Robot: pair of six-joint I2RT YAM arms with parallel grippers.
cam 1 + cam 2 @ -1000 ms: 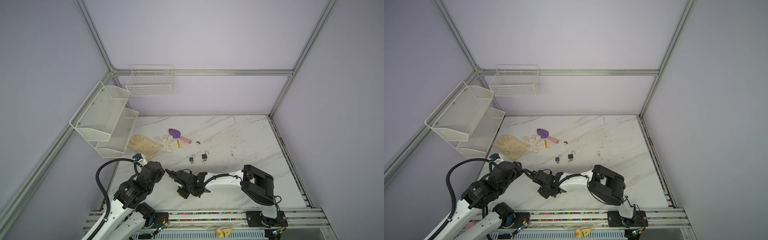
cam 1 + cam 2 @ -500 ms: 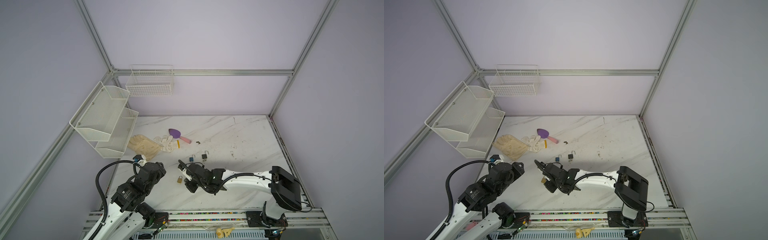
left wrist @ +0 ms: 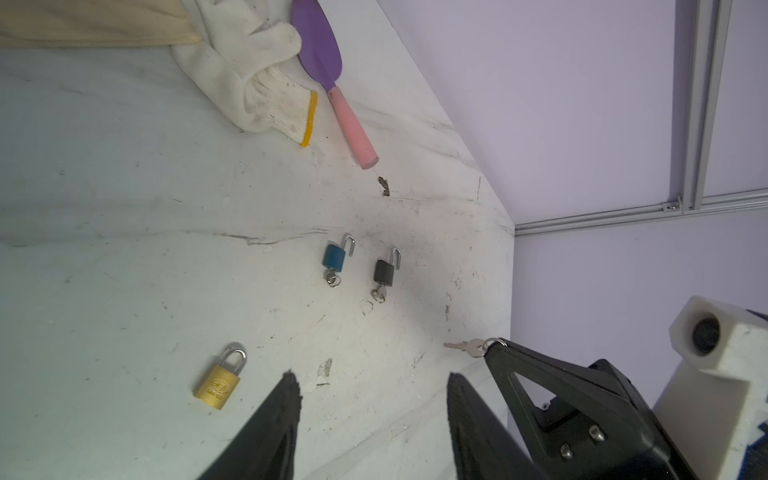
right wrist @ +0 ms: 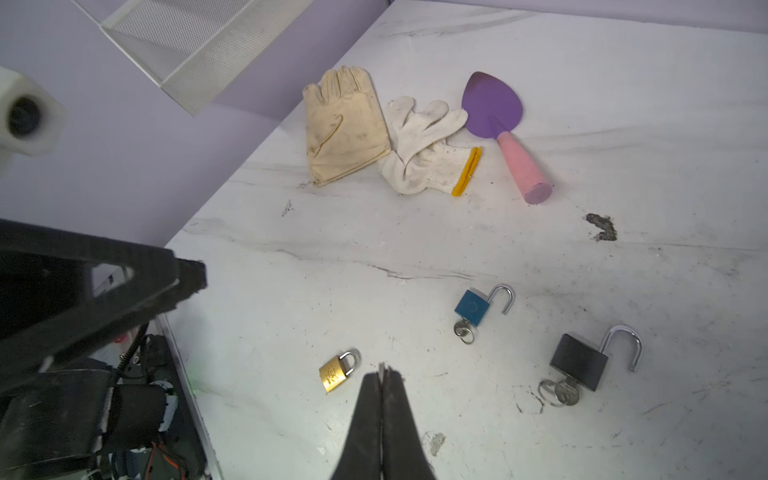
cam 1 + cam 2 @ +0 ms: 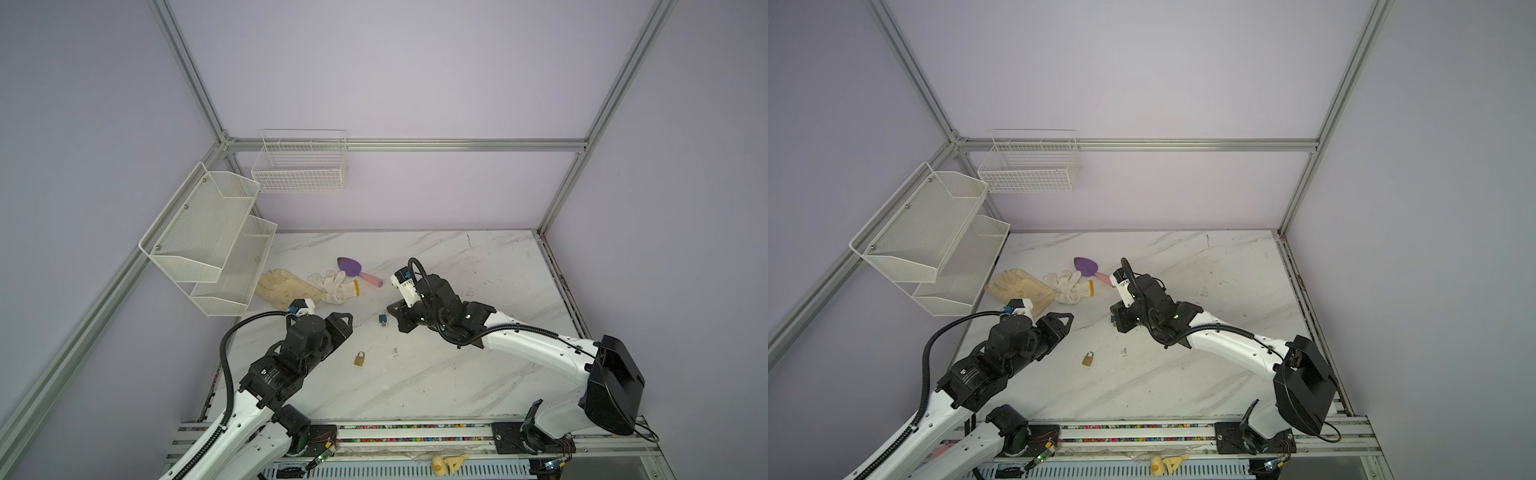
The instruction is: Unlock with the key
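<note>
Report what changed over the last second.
The right gripper, fingers shut on a small silver key, drew back from beside the left gripper toward the far side, next to the open blue padlock. This uncovered the closed brass padlock lying on the white marble table. The left gripper shifted a short way, open and empty; that padlock, the open black padlock, cream leather glove, white knit glove and purple trowel stayed put.

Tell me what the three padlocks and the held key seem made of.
Gold padlock: brass-looking, yellow metallic sheen, stamped face. Blue padlock, black padlock: matte coloured bodies, plastic cover or paint, cannot tell. Shackles: shiny silver, probably steel. Key in right pincer: silvery metal.
</note>
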